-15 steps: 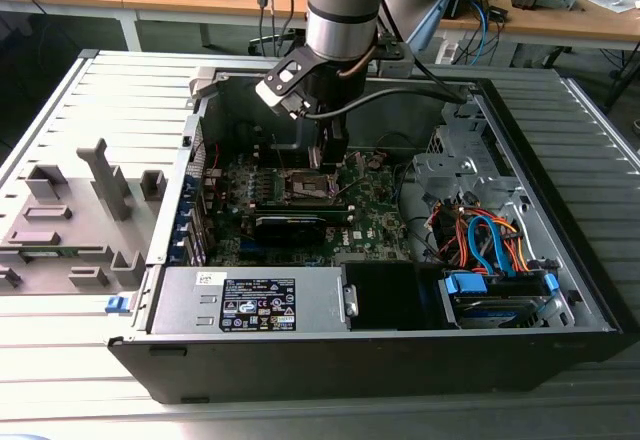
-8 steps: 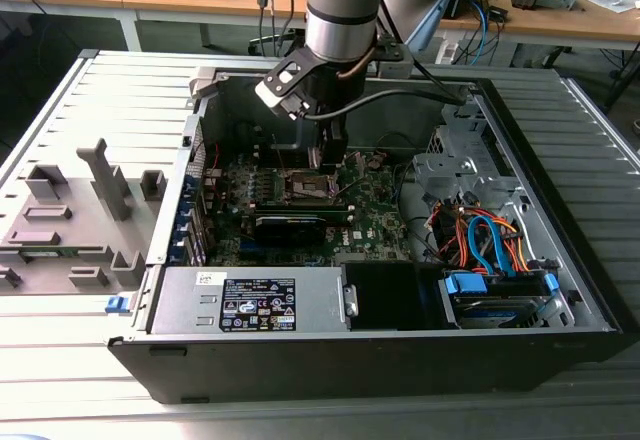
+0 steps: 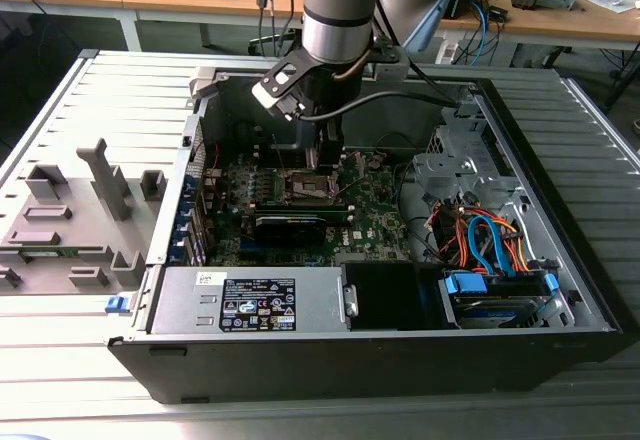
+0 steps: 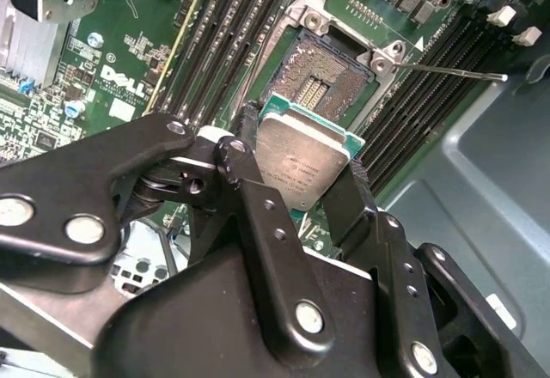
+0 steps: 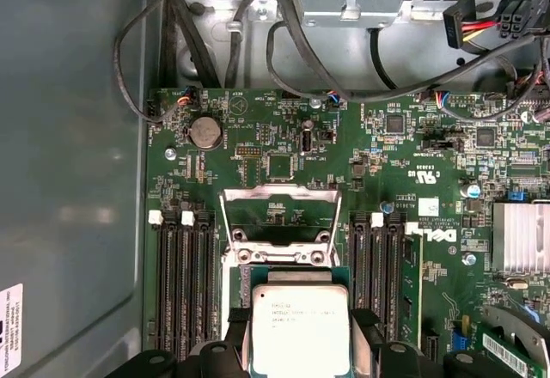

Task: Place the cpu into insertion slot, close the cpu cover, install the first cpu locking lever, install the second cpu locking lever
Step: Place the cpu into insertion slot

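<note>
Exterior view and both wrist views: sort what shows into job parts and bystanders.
Job: cpu, held by the gripper; insertion slot, bare; cpu cover, raised; locking lever.
Bystanders: memory slots; coin battery; heatsink; power supply; drive cables.

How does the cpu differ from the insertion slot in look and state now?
The cpu has a pale metal top; the insertion slot shows a brownish contact field. The cpu is clamped in the pincer; the slot sits empty in the green board. Both are square.
</note>
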Controlling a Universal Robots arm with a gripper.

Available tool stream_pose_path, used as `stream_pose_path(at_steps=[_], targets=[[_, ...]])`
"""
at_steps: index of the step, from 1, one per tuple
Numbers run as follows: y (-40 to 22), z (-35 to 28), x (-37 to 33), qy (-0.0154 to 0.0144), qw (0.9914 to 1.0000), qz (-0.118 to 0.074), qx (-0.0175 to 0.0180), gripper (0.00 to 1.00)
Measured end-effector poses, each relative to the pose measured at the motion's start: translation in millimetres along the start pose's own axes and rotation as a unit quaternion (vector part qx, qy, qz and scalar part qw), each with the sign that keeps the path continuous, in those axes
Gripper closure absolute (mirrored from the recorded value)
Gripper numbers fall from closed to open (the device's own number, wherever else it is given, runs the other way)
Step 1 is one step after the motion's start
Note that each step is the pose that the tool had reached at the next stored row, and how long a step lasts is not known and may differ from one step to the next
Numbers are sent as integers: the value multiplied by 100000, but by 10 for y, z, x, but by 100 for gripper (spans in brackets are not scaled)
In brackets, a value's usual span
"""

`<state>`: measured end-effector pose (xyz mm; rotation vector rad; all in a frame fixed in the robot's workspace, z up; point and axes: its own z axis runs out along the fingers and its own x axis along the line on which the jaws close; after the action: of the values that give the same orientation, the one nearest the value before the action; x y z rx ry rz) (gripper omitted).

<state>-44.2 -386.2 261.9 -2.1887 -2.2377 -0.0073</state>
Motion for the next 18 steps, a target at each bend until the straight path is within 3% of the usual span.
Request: stream_pose_path(at_steps=[1,18], targets=[[-7,29,0,2,100000,3,-2,45],[-61,165,8,0,100000,4,1,45]])
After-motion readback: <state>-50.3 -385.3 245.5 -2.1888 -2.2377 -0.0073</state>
